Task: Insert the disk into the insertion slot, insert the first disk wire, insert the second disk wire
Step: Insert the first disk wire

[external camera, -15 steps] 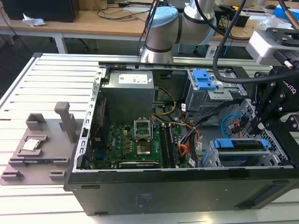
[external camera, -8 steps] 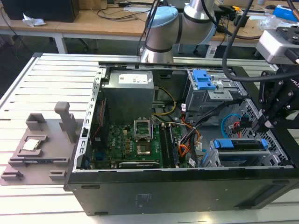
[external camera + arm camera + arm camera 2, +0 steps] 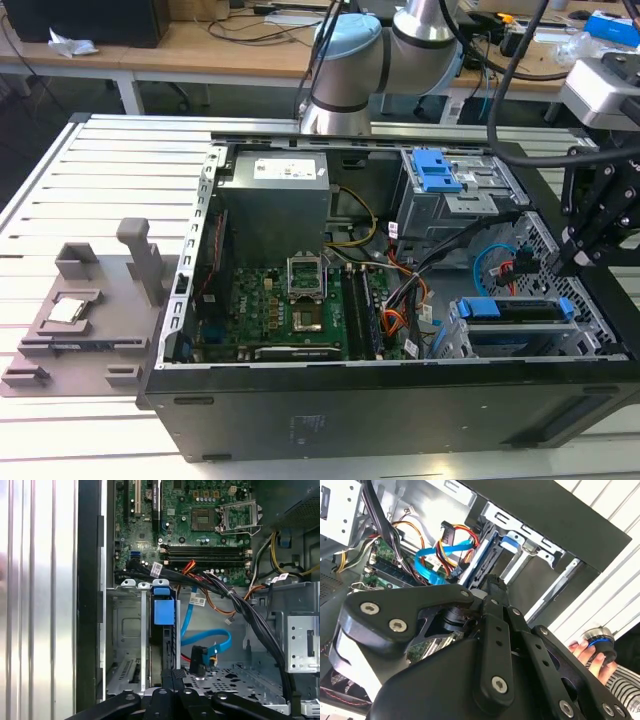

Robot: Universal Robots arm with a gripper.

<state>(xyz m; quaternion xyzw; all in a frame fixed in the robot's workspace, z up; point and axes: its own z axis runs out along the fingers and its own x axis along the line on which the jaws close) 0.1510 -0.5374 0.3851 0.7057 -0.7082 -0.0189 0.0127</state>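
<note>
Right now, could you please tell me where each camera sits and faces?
Exterior view: off the arm, looking down on the open computer case; arm and gripper show.
First wrist view: on the arm, looking past the gripper down at the disk.
Second wrist view: behind the gripper, facing the blue cable.
Both wrist views share that cable.

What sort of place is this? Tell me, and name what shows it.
Probably a robotics lab: an open computer case on a slatted metal table, a robot arm behind it, wooden workbenches beyond.
</note>
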